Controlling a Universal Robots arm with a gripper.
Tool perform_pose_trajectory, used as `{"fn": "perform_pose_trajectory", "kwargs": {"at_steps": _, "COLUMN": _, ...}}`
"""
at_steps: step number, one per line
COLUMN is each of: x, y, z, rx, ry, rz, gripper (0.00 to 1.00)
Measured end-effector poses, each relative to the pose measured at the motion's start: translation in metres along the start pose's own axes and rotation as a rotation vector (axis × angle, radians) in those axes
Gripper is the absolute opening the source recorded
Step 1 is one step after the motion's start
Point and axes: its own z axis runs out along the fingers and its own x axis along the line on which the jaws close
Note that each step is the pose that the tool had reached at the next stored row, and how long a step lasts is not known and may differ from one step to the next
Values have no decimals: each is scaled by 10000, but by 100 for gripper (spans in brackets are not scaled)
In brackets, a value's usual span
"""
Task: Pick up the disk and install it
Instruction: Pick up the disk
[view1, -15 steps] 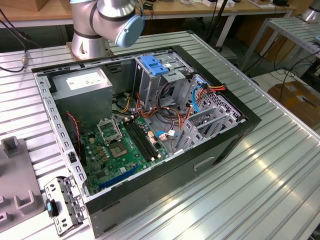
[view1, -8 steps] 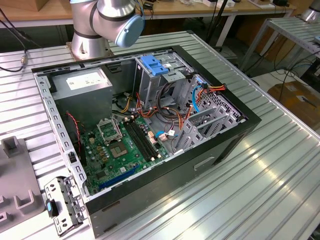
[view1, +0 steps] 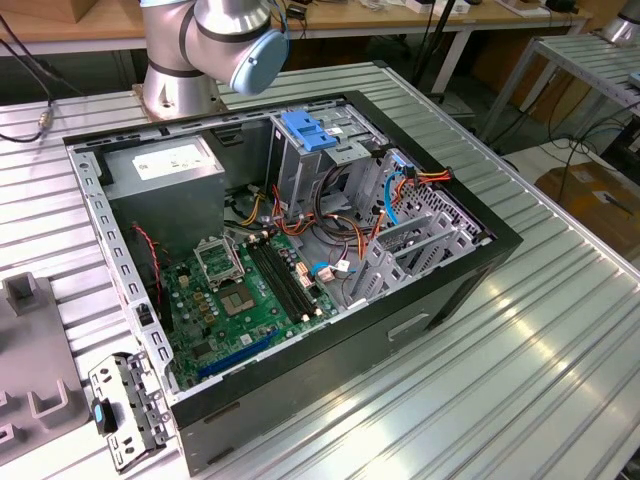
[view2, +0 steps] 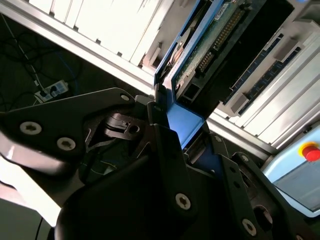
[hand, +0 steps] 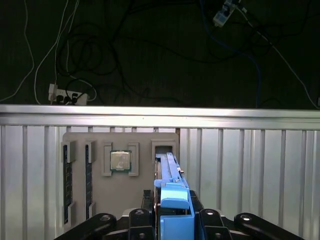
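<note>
Edge-on disk (hand: 169, 172) in a light blue bracket, green circuit board on one face. It is pinched in the gripper (hand: 172, 215) — far end at a slot in the grey tray (hand: 120, 197).

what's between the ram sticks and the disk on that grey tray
A square chip in its own pocket sits between the ram sticks and the disk, in the first wrist view.

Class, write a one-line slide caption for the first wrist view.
Gripper clasping the blue-bracketed silver metal disk at a grey holder tray.
</note>
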Motion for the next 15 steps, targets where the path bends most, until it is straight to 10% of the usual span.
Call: {"fn": "perform_pose_trajectory", "kwargs": {"at_steps": 15, "x": 0, "y": -5, "z": -305, "rx": 1, "ry": -1, "rz": 0, "gripper": 37}}
